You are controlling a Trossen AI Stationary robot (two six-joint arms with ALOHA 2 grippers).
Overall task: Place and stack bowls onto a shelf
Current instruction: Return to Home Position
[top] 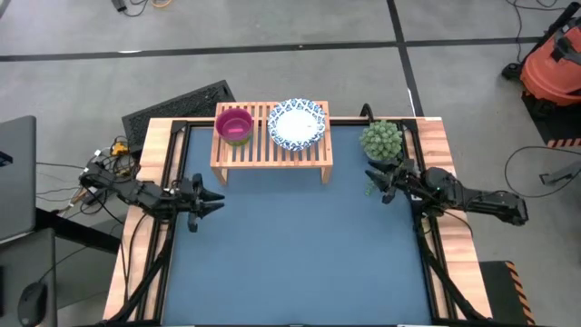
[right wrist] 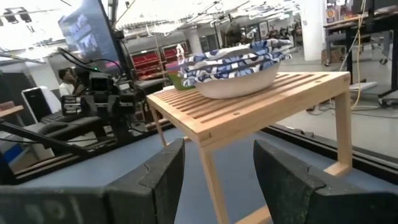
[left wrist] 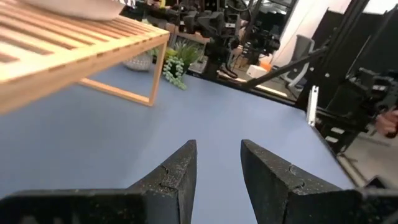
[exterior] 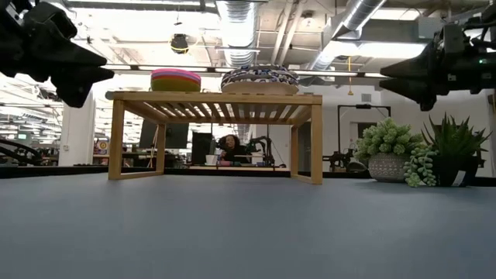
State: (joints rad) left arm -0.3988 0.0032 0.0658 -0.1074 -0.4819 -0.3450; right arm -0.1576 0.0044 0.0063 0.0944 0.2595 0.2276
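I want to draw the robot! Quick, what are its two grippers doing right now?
Left gripper: open, holding nothing.
Right gripper: open, holding nothing.

- Green potted plant (top: 381, 141) on the blue table (top: 300, 263), at 2 o'clock.
- Orange vacuum (top: 551, 64) farther out, also 2 o'clock.
- Black mat (top: 177, 104) beyond the table, 11 o'clock.

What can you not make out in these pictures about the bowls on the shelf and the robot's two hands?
High view: how many small bowls sit under the magenta bowl on the shelf; it covers them.
Right wrist view: those small bowls, mostly hidden behind the patterned bowls.
Left wrist view: a white bowl, cut off by the picture's edge.
Low view: the left hand and right hand, partly cut off by the edges.
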